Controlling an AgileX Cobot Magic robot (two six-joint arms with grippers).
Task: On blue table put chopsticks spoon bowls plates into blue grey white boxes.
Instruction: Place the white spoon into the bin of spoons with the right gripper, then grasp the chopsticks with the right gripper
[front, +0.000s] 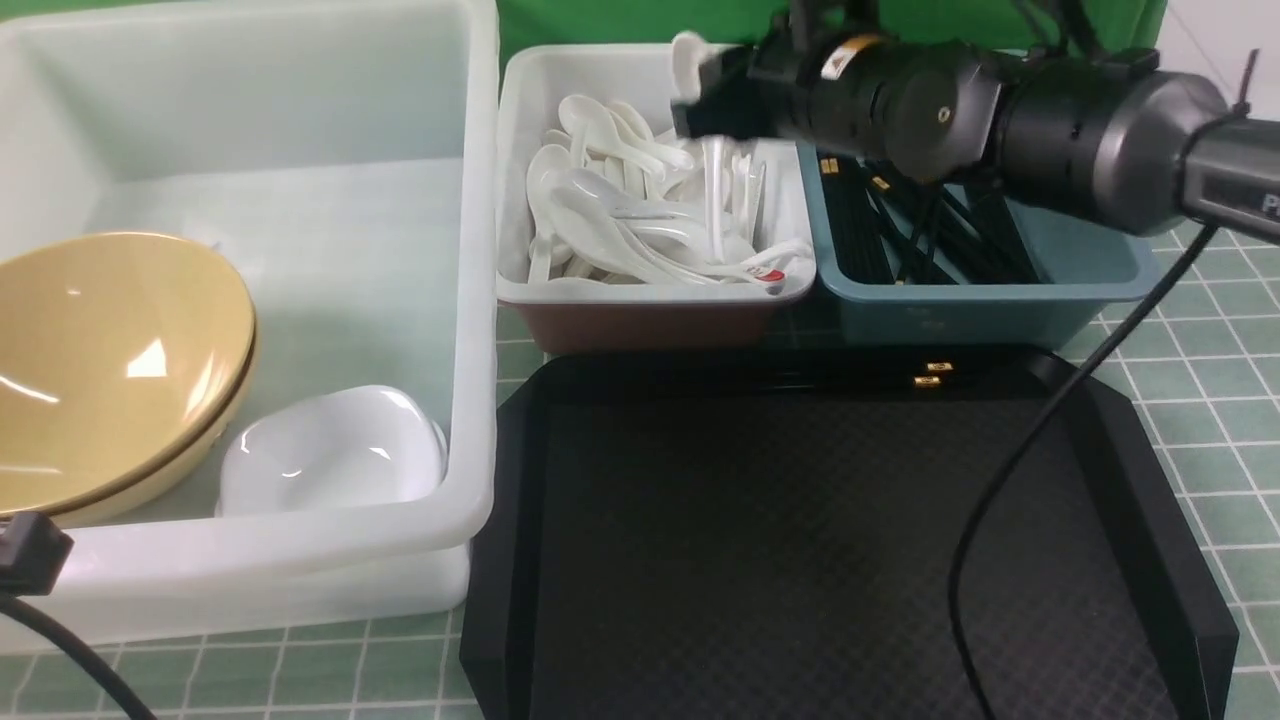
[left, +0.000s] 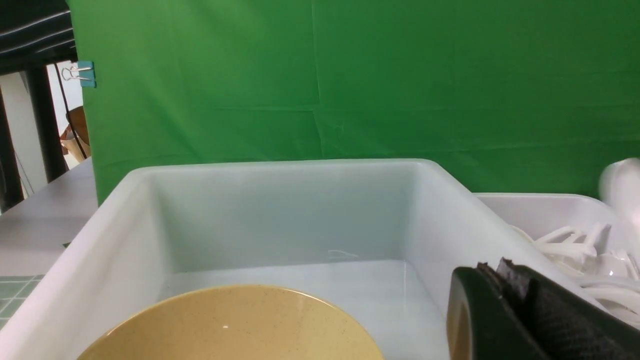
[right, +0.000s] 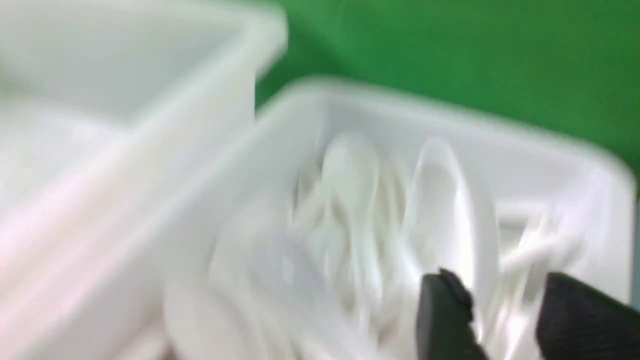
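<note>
My right gripper (front: 700, 95) hovers over the small white box (front: 650, 292), which holds several white spoons (front: 640, 210). It is opening, with a white spoon (front: 688, 55) upright at its jaws. The blurred right wrist view shows that spoon (right: 440, 200) rising from between the jaws (right: 502, 285). The blue-grey box (front: 960, 300) holds black chopsticks (front: 940, 230). Two chopsticks (front: 928, 375) lie on the black tray's far edge. The large white box (front: 480, 300) holds stacked tan bowls (front: 110, 360) and a white bowl (front: 330, 450). My left gripper (left: 500, 270) is shut and empty over that box, above a bowl (left: 235, 325).
The black octagonal tray (front: 800, 550) fills the front middle of the table (front: 1220, 330). My right arm reaches in from the right above the blue-grey box, its cable hanging over the tray. A green backdrop stands behind the boxes.
</note>
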